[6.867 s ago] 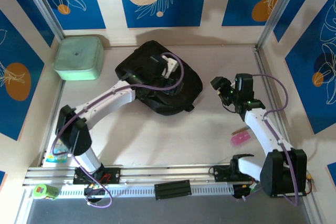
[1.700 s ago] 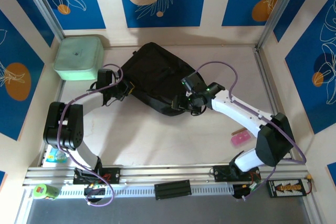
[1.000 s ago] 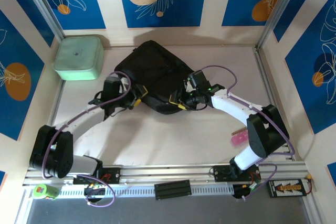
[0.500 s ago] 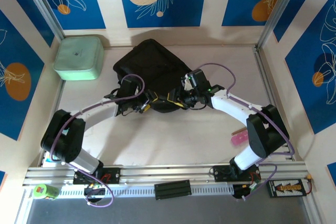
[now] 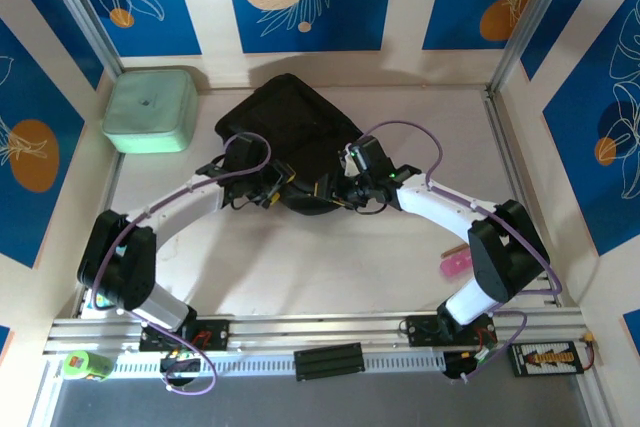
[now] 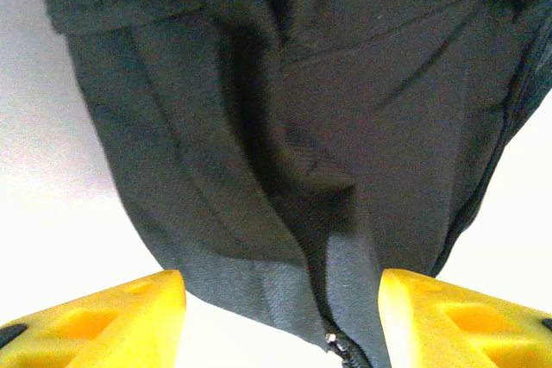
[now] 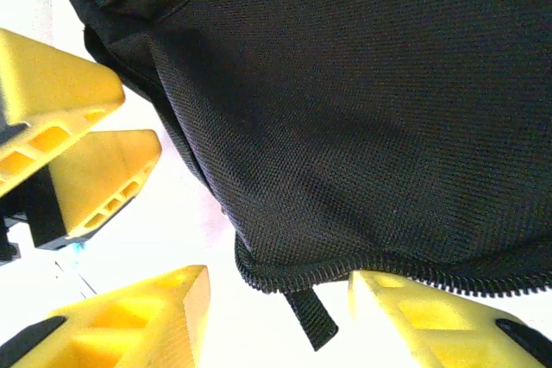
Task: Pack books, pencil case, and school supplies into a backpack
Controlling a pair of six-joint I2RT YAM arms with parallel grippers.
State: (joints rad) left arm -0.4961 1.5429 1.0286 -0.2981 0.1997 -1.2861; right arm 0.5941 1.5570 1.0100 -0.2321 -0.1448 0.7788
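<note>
Backpack (image 5: 290,132): zipper (image 7: 379,269) open. Left gripper (image 5: 277,192) now joins right gripper (image 5: 335,191) at near edge; both jaws parted, gripping nothing. Unzipping done.

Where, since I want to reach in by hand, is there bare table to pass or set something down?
Widest bare tabletop: the near middle, bordered by left arm, right arm and the large black fabric backpack. Another patch: between backpack and right wall. Crowded: the backpack's near edge, where left gripper and right gripper meet.
</note>
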